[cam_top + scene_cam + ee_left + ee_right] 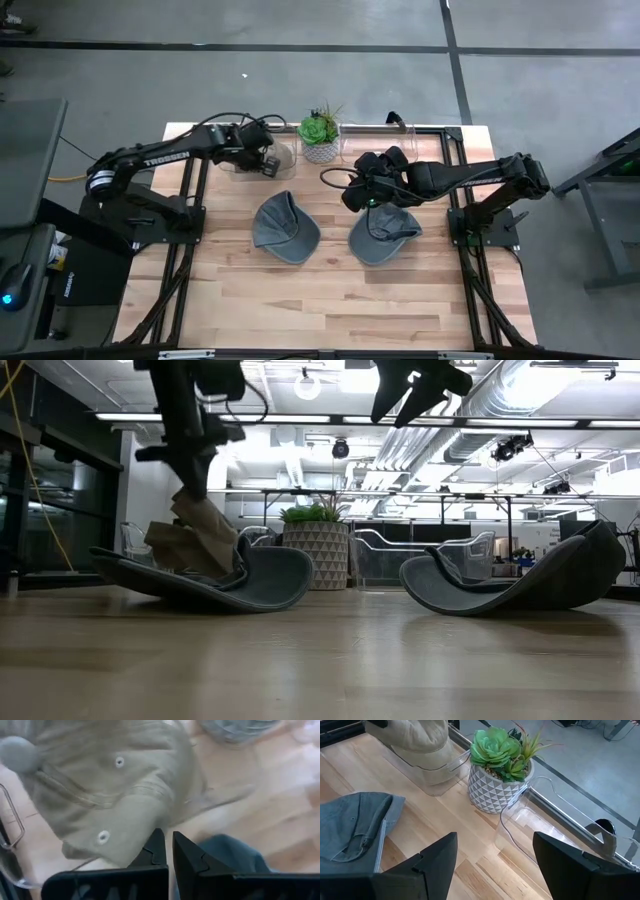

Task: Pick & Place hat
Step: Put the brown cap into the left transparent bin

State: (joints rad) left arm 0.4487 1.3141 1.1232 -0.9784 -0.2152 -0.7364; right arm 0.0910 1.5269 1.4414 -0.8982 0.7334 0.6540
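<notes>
A tan hat [110,785] hangs from my left gripper [167,840], which is shut on it at the table's far left, over a clear container [437,775]. In the low view the tan hat [195,530] droops below that gripper [190,475]. Two grey hats lie crown-down on the wood: one at mid-table [285,228], one right of it [385,235]. My right gripper [495,865] hovers open above the right grey hat, with nothing between its fingers. My left gripper pinches the tan hat's cloth at an edge [150,827] between its two fingertips, coming from above and slanting down. One layer or several, I cannot tell. The hat hangs slack below the fingers, and its lower part [422,750] reaches into the clear container.
A potted succulent in a white patterned pot [320,135] stands at the far middle, between the clear container and a second clear holder [530,820]. The near half of the wooden table [320,300] is bare wood. Black frame rails run along both sides.
</notes>
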